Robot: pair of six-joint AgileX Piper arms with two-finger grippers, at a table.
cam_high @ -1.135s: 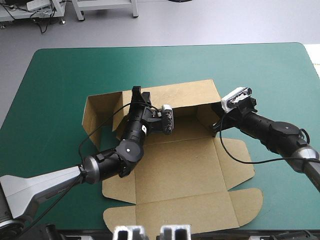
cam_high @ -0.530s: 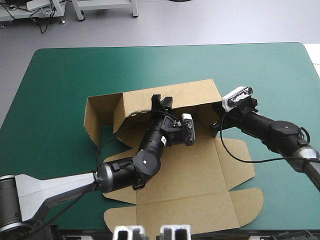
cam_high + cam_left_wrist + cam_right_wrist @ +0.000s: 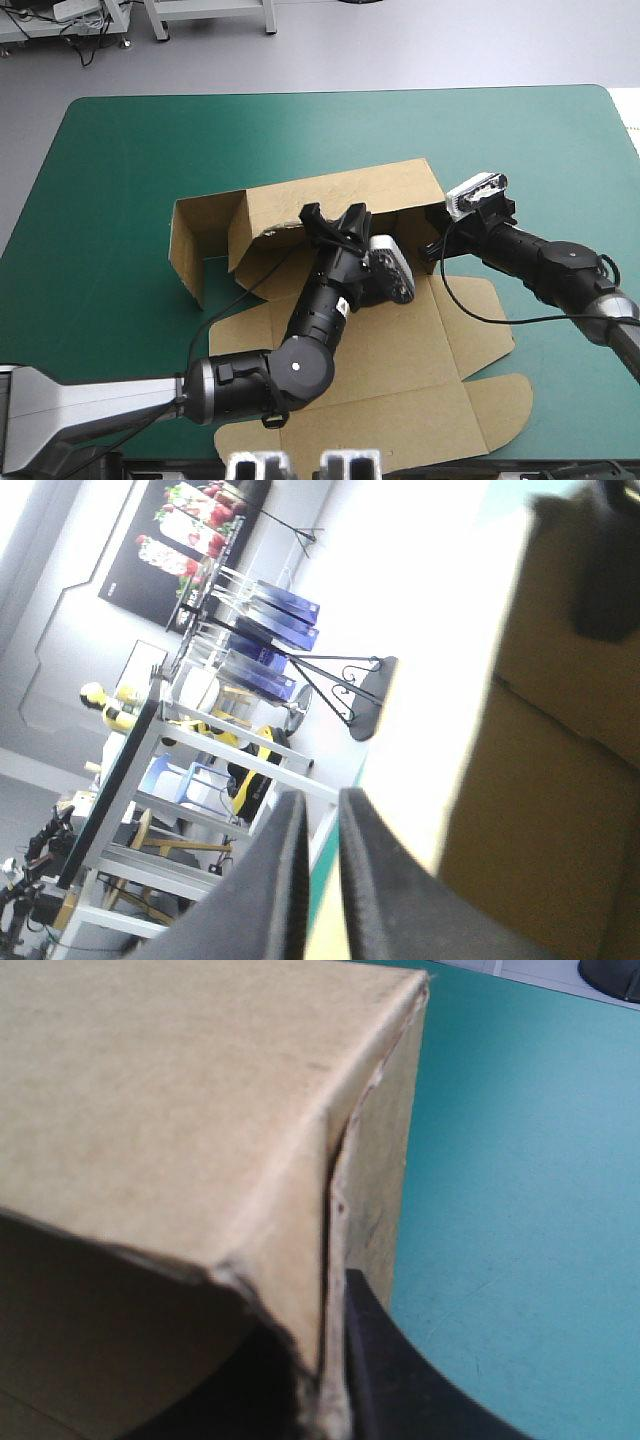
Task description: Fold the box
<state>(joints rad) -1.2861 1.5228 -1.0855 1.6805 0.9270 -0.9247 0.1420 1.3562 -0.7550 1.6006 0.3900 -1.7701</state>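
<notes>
Right tool [image 3: 325, 1365] clamps the brown box [image 3: 400, 350] corner, left tool [image 3: 318, 810] is above the box [image 3: 380, 185], nearly closed on nothing; best fold the wall inward evenly, corner braced.

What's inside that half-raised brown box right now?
Only bare board; the left gripper is above the box. The right gripper pinches the right corner wall of the box. The floor under the left arm and behind the raised far wall is covered.
</notes>
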